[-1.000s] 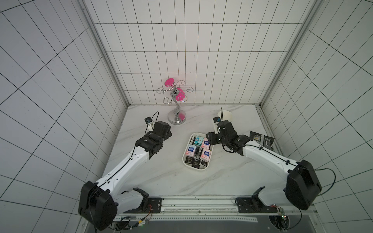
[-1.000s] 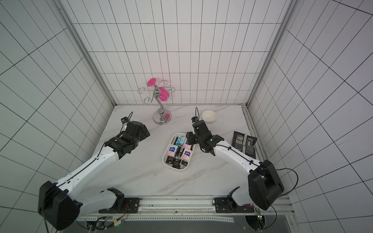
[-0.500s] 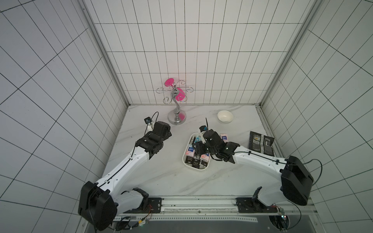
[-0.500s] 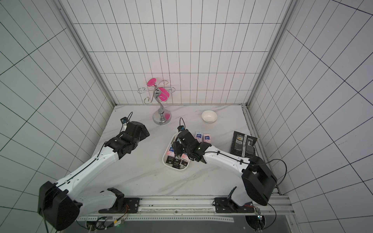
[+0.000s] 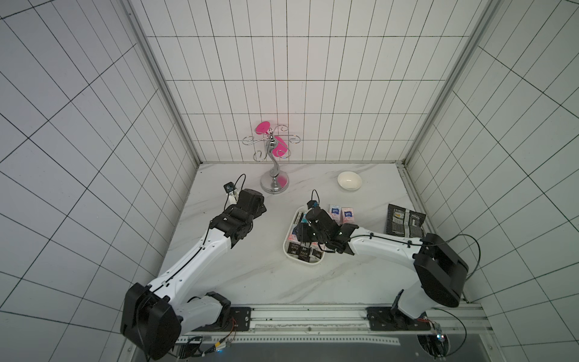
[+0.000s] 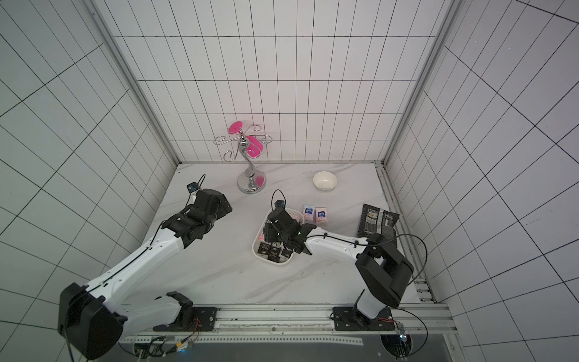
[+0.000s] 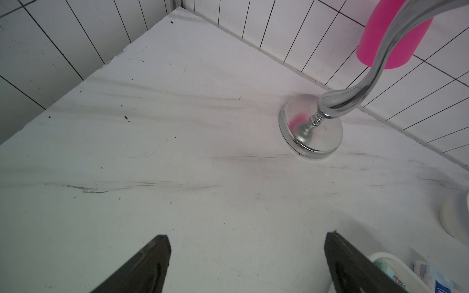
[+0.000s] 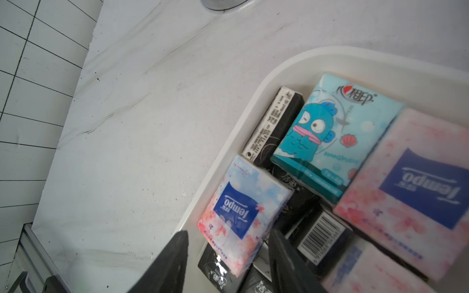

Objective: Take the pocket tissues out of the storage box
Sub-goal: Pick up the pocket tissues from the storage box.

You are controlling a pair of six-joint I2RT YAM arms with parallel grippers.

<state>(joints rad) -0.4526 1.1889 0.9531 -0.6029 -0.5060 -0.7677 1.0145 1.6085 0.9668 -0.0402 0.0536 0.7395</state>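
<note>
The white storage box (image 5: 308, 263) (image 6: 254, 243) (image 8: 253, 101) lies mid-table with several pocket tissues in it: black packs (image 5: 297, 249), a teal pack (image 8: 337, 126) and pink packs with blue labels. My right gripper (image 5: 301, 234) (image 6: 272, 235) (image 8: 228, 253) hangs low over the box's left side. It is open, and its fingers straddle the end of a pink pack (image 8: 241, 210) without pressing on it. Two pale packs (image 5: 341, 212) (image 6: 315, 212) lie on the table right of the box. My left gripper (image 5: 260, 209) (image 7: 247, 243) is open over bare table.
A chrome stand (image 5: 274, 185) (image 7: 311, 126) with pink cups stands at the back, close to the left gripper. A small white bowl (image 5: 349, 181) sits at the back right. Black foil pouches (image 5: 404, 223) lie by the right wall.
My right arm has swung from beside the bowl leftward over the storage box and come down round a pink pack. Two pale packs now show on the table. The left arm is still.
</note>
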